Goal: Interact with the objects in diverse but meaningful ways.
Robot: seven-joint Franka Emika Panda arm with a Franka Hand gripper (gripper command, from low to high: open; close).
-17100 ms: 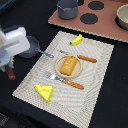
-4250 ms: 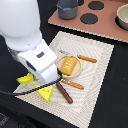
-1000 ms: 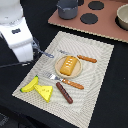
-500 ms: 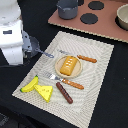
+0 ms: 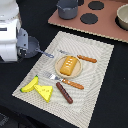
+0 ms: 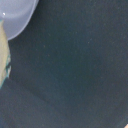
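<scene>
On the striped placemat (image 5: 95, 75), the golden-brown bread loaf (image 5: 69, 64) lies on a small plate in the middle. The yellow banana (image 5: 30, 84) and the yellow cheese wedge (image 5: 45, 91) lie touching at the mat's near corner on the exterior view's left. The brown sausage (image 5: 64, 92) lies beside them. The grey saucepan (image 5: 33, 46) with its blue handle (image 5: 47, 53) sits at the mat's left edge, right beside my white arm (image 5: 10, 30). My fingers show at the edge of the wrist view. The wrist view shows dark tabletop and a pale curved rim (image 6: 15, 17).
An orange-handled knife (image 5: 87, 58) and fork (image 5: 74, 84) flank the plate. At the back a brown stove board (image 5: 107, 27) with black burners carries a grey pot (image 5: 67, 9) and a bowl (image 5: 122, 15). Dark table surrounds the mat.
The banana has gone from the mat's far side to beside the cheese. Over the last second my arm has moved a little toward the exterior view's upper right.
</scene>
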